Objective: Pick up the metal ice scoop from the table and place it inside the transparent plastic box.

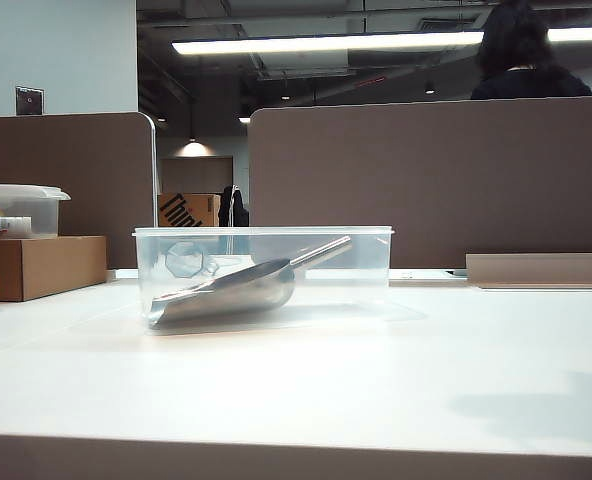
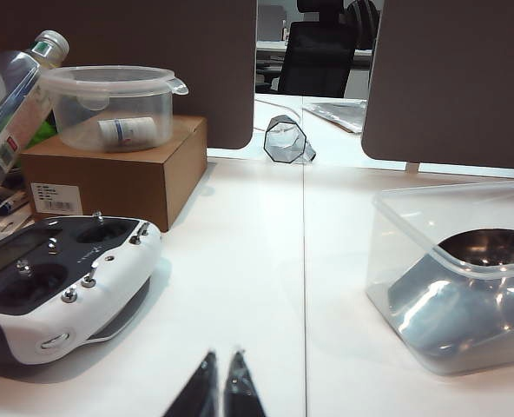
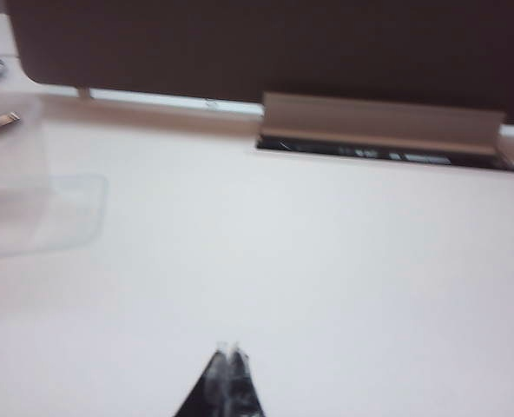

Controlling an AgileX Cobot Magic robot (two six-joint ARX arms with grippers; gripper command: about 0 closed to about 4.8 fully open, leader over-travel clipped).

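Observation:
The metal ice scoop lies inside the transparent plastic box on the white table, its rod handle leaning up toward the box's far right wall. The left wrist view shows the scoop's bowl behind the box's clear wall. My left gripper is shut and empty, low over the table, apart from the box. My right gripper is shut and empty over bare table; a corner of the box and the handle tip show at that view's edge. Neither gripper appears in the exterior view.
A white remote controller lies close to my left gripper. A brown cardboard box carries a lidded plastic container, with a bottle beside it. Brown partition panels close the table's back. A cable tray sits by the partition.

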